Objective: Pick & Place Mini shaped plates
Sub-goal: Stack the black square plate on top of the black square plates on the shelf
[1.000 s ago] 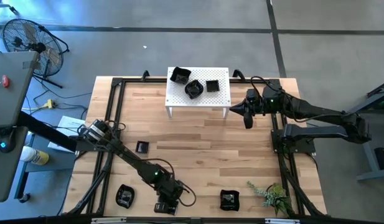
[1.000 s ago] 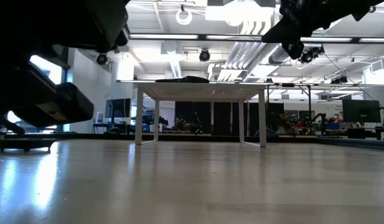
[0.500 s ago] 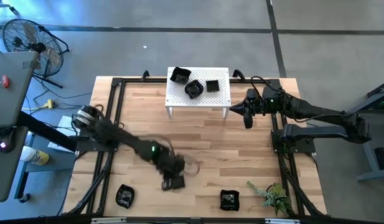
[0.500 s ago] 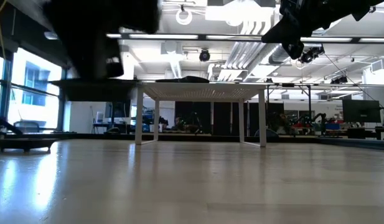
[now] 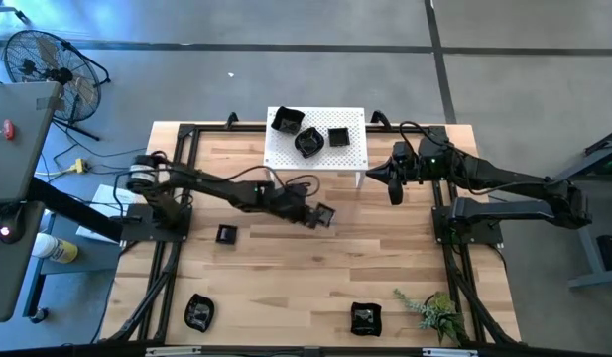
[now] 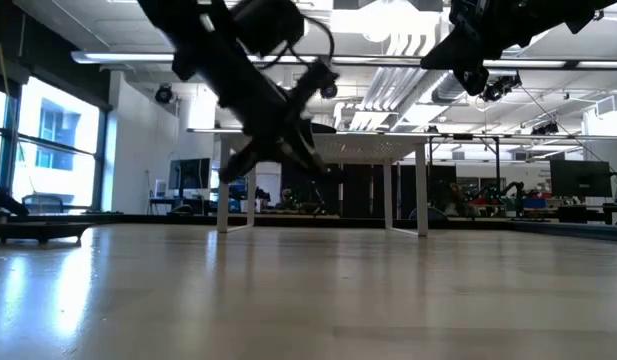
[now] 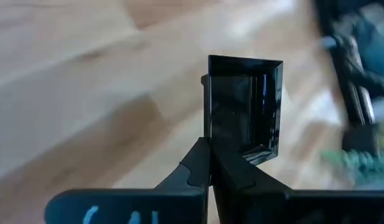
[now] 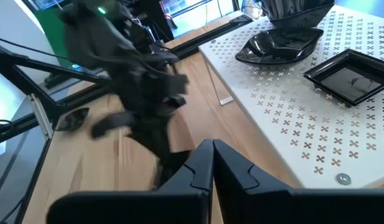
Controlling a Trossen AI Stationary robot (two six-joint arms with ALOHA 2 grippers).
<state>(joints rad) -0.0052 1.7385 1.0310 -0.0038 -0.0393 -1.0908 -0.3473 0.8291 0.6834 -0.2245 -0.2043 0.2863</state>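
My left gripper (image 5: 315,215) hangs over the table's middle, just near of the white perforated stand (image 5: 351,157), shut on a small square black plate (image 5: 326,211). The left wrist view shows this plate (image 7: 244,106) ahead of the fingers. Three black plates sit on the stand: one (image 5: 286,121), one (image 5: 307,142) and a square one (image 5: 338,136). Three more lie on the wood: one (image 5: 226,234), one (image 5: 198,312) and one (image 5: 364,318). My right gripper (image 5: 393,186) waits shut in the air, right of the stand. My left gripper pinches the square plate by one side wall (image 7: 208,134), near a corner, with the fingers (image 7: 201,163) closed on that rim. The plate is lifted clear of the table and juts out ahead of the fingertips, its hollow facing the wrist camera.
A black frame (image 5: 182,159) runs around the wooden table. A green plant sprig (image 5: 434,312) lies at the near right corner. Cables trail along the left arm (image 5: 236,188). Bare wood stretches between the stand and the near plates.
My left gripper has swept from the table's near edge up and toward the far edge, to just near of the stand, carrying the square plate, which is now clear of the wood. The right arm has kept still.
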